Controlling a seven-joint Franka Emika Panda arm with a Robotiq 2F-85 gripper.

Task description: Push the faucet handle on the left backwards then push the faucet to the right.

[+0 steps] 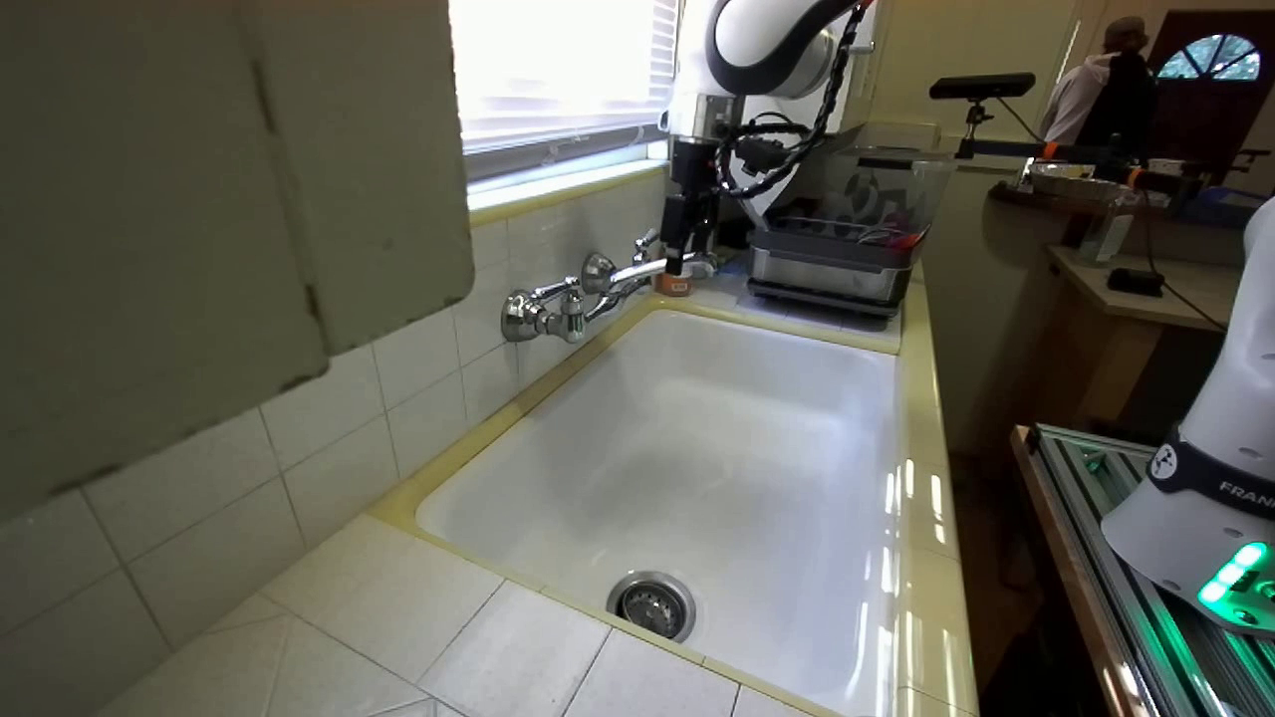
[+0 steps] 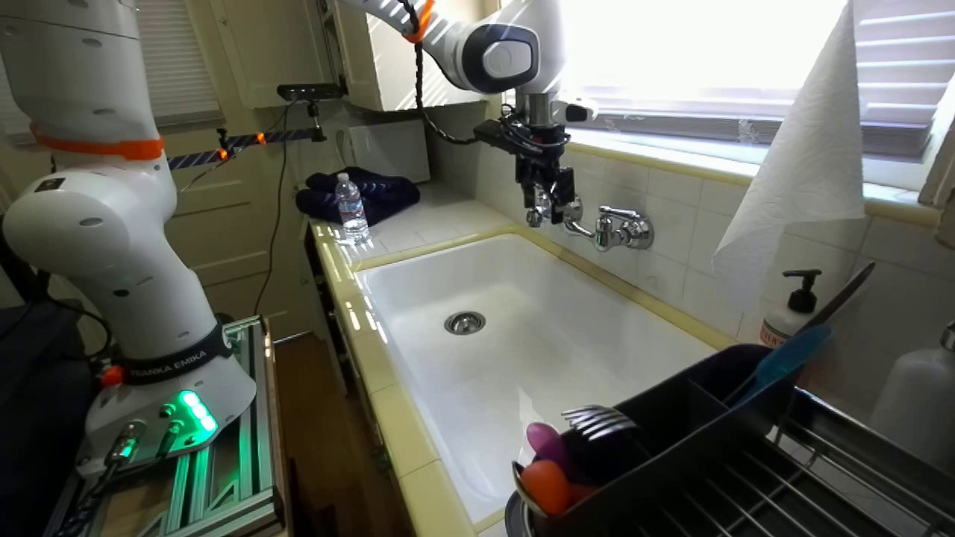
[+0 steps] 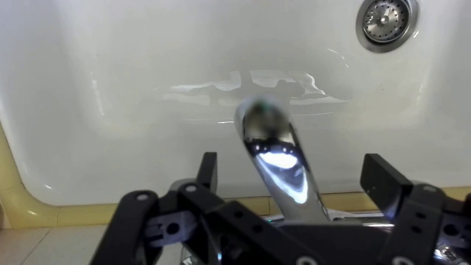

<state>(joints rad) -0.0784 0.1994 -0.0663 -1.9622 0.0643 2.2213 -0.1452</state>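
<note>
The chrome wall faucet has a spout, also visible in the wrist view. Its tip shows below my gripper in an exterior view. One lever handle sits over its valve, close to the wall. The handle at the faucet's opposite end shows in an exterior view. My gripper points down over the spout, also in an exterior view. In the wrist view its fingers are wide apart, one on each side of the spout, with gaps to both. The spout's base is hidden there.
The white sink lies under the faucet. A dish rack with utensils stands at one end. A paper towel hangs by the window. A cabinet overhangs the counter. A water bottle stands on the counter.
</note>
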